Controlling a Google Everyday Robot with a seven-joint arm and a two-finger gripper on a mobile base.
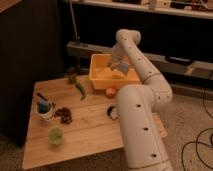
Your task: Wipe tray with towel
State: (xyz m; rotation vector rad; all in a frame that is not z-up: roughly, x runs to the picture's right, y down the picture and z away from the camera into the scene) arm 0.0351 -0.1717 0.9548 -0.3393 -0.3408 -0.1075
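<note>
The yellow tray [101,76] stands at the back right of the wooden table [90,131]. My gripper [119,62] reaches down into the middle of the tray from the white arm [145,75]. It is shut on a pale grey towel [122,66], which hangs from it against the tray's inside near the middle. The towel hides the fingertips.
An orange [110,92] lies just in front of the tray and a green pepper [80,90] to its left. A dark jar [71,75], a white cup [45,109], brown bits [63,114] and a green cup [55,135] stand on the left. My arm hides the table's right side.
</note>
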